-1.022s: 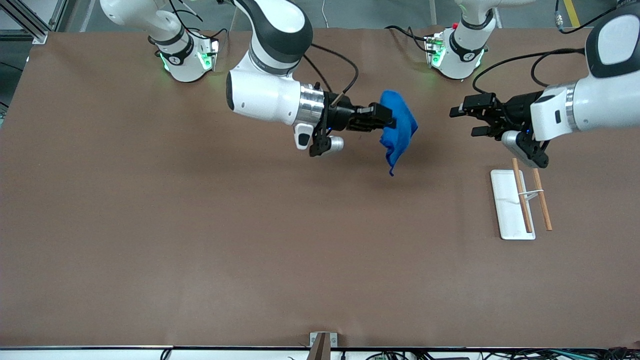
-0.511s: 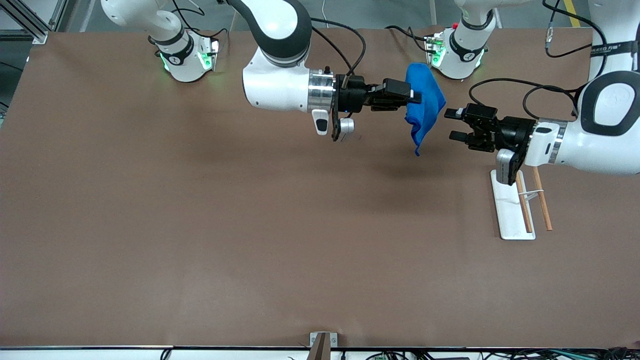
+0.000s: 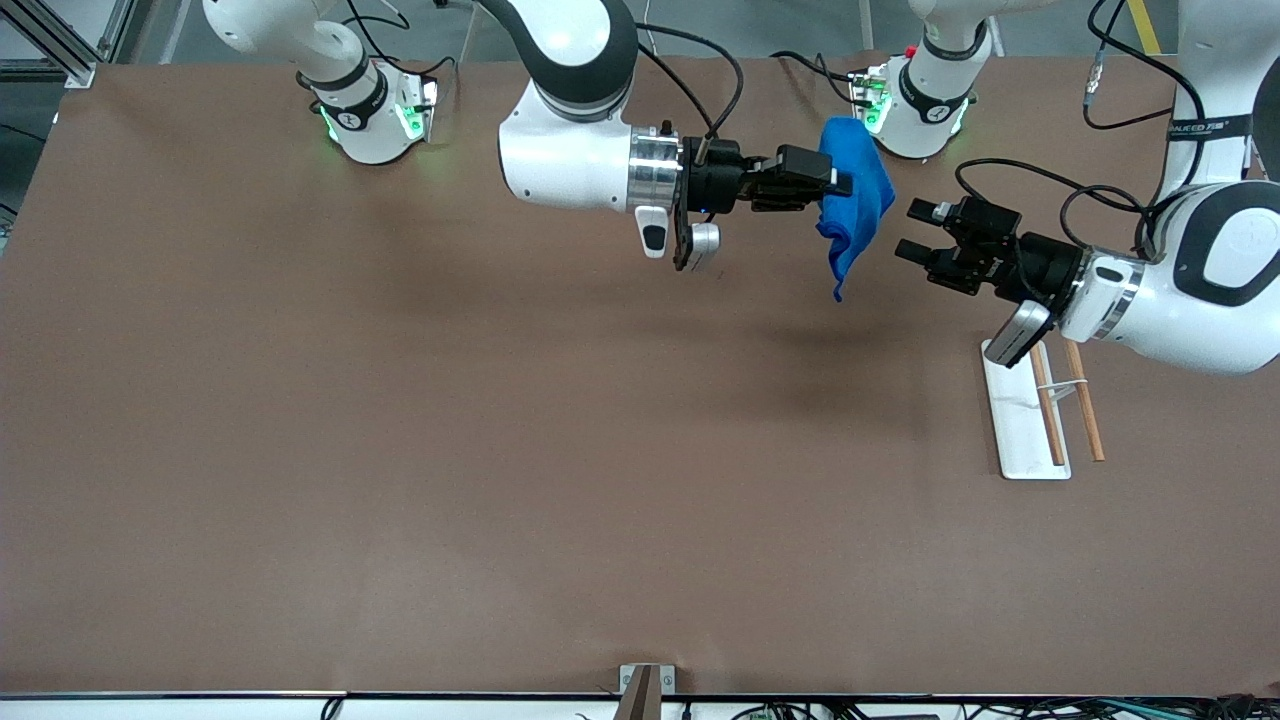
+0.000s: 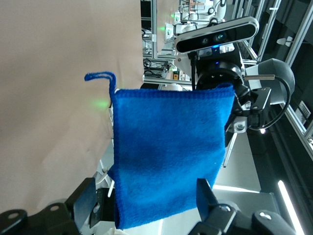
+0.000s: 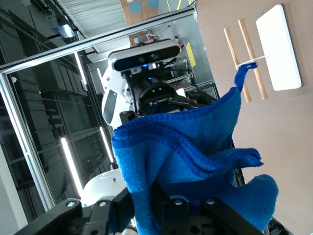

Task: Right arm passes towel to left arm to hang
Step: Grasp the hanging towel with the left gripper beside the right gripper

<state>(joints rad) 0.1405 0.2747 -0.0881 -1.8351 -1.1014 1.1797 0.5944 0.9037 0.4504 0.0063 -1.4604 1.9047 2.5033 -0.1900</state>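
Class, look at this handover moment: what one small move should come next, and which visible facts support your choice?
Probably the left end effector should ease forward until its open fingers straddle the hanging edge of the towel, then close. The right end effector is shut on the towel over the table, holding it up, and a gap separates the left one from the cloth. The rack waits beneath the left arm.

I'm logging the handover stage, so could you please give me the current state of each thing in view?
towel: held up in the air, hanging loose, not yet passed on.
right gripper: shut on the towel, over the table.
left gripper: open, facing the towel, apart from it.
rack: on the table toward the left arm's end, its wooden bars bare.
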